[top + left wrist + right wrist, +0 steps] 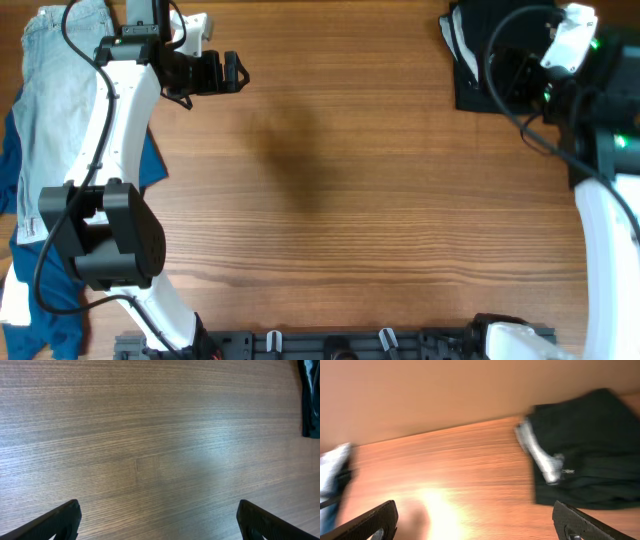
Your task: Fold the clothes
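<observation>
Garment: black shorts (478,75), folded, flat at the far right corner of the table (350,200); light strip along one edge.
Right tool: right gripper (474,505) empty, fingers spread wide; the black shorts lie ahead of it toward its right finger, no contact.
Left tool: left gripper (238,72) empty, fingers spread wide, well apart from the black shorts.
Left edge: pale blue denim shorts (50,100) lying over a deep blue garment (30,290).

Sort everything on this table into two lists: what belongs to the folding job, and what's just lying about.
Belongs to the job:
- plain black fabric shorts, folded flat at the top right of the overhead view

Just lying about:
- pale blue denim shorts, top left
- deep blue garment, partly under them
</observation>
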`<state>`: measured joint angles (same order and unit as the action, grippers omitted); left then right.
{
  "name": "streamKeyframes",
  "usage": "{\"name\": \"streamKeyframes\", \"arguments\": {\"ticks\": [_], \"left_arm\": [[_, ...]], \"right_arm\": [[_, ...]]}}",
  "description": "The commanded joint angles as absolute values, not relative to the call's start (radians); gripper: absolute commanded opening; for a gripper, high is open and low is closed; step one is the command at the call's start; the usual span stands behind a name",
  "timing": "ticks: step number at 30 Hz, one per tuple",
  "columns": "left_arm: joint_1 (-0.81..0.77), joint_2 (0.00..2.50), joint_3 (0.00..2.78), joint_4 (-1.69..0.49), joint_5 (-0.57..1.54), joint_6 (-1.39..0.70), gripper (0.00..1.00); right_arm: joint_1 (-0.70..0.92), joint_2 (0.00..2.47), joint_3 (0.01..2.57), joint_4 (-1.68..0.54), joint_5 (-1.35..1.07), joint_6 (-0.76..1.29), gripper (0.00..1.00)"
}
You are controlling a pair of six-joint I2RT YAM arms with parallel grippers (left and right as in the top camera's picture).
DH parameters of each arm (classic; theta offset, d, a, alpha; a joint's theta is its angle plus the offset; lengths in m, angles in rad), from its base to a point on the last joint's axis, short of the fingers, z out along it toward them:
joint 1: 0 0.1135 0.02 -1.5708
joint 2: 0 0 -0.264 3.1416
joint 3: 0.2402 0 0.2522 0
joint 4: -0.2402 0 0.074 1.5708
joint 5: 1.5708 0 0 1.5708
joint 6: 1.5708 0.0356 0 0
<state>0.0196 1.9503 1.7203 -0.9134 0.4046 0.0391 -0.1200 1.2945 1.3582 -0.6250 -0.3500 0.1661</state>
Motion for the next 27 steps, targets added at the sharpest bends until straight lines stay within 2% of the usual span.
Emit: {"name": "streamKeyframes", "arguments": {"ticks": [1,6,13,16,20,23,27], "left_arm": [[0.013,1.947,1.721,-0.91,0.398,0.044,1.0],[0.013,1.947,1.721,-0.91,0.398,0.044,1.0],[0.013,1.947,1.721,-0.91,0.398,0.044,1.0],[0.013,1.947,1.721,-0.91,0.398,0.044,1.0],[0.013,1.947,1.721,-0.91,0.398,0.044,1.0],[0.013,1.947,1.721,-0.91,0.398,0.044,1.0],[0.013,1.947,1.721,-0.91,0.398,0.044,1.0]], "right_arm": [[-0.117,1.167,1.36,-0.71,-0.548,0.273,1.0],[-0.117,1.088,1.359,-0.758,-0.538,0.53,1.0],[-0.117,1.122,1.359,-0.877,-0.379,0.519,1.0],[-0.115,1.113,1.336,-0.856,-0.354,0.46,1.0],[-0.115,1.023,1.245,-0.75,-0.355,0.231,1.0],[-0.114,0.877,1.091,-0.633,-0.355,0.071,1.0],[-0.097,0.631,0.818,-0.392,-0.278,0.056,1.0]]}}
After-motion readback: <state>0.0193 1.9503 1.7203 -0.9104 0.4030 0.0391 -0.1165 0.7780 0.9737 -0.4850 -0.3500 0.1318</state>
